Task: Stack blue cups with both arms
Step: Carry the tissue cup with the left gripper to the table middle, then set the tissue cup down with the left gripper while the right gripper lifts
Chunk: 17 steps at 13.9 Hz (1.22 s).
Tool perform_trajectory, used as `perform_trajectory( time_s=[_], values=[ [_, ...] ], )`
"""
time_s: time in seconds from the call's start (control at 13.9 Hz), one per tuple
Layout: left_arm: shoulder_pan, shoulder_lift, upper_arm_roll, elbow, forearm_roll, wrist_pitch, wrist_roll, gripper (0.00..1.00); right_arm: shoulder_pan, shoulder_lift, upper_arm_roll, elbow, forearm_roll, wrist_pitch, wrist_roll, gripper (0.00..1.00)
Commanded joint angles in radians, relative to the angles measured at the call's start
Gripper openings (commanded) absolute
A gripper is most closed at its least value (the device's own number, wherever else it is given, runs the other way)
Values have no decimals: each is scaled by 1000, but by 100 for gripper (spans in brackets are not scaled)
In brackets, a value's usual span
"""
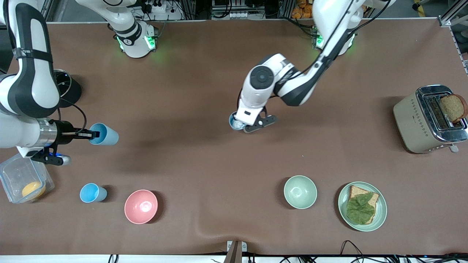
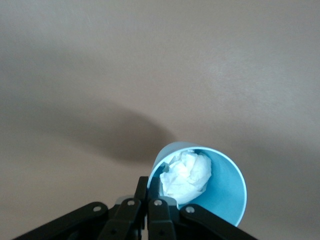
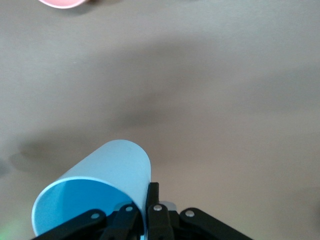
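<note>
My left gripper (image 1: 244, 124) is over the middle of the table, shut on the rim of a pale-blue cup (image 1: 233, 122). In the left wrist view the fingers (image 2: 151, 182) pinch the wall of that cup (image 2: 227, 195), which holds crumpled white paper (image 2: 187, 175). I cannot tell if it rests on the table. My right gripper (image 1: 93, 134) is toward the right arm's end of the table, shut on the rim of the second pale-blue cup (image 1: 106, 134), held on its side above the cloth. The right wrist view shows that cup (image 3: 115, 165) in the shut gripper (image 3: 149, 192).
A brighter sky-blue cup (image 1: 93, 193) and a pink bowl (image 1: 141, 206) stand near the front edge. Also there are a green bowl (image 1: 300, 191), a plate (image 1: 380, 215) with bread and lettuce, a toaster (image 1: 413, 120) with a slice, and a clear container (image 1: 14, 171).
</note>
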Motion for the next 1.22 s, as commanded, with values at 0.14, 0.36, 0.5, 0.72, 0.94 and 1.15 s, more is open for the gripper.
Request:
perform_trajectory(
  time_s=[0.14, 0.36, 0.5, 0.72, 0.94, 1.15],
  values=[
    [-46, 56, 10, 21, 99, 17, -155, 38, 61, -10, -2, 20, 22, -11, 119, 0],
    [-46, 44, 10, 24, 101, 17, -224, 100, 98, -7, 0, 20, 60, -4, 148, 0],
    [-37, -26, 8, 24, 99, -3, -246, 100, 142, -7, -2, 22, 113, 2, 225, 0],
    [7, -185, 15, 32, 99, -122, -252, 100, 202, -4, -2, 13, 115, 22, 291, 0],
    [131, -328, 13, 34, 101, -213, -159, 100, 312, -1, -2, 13, 123, 70, 377, 0],
    [273, -408, 10, 40, 72, -273, 118, 100, 470, 23, -2, 13, 121, 169, 588, 0]
  ],
)
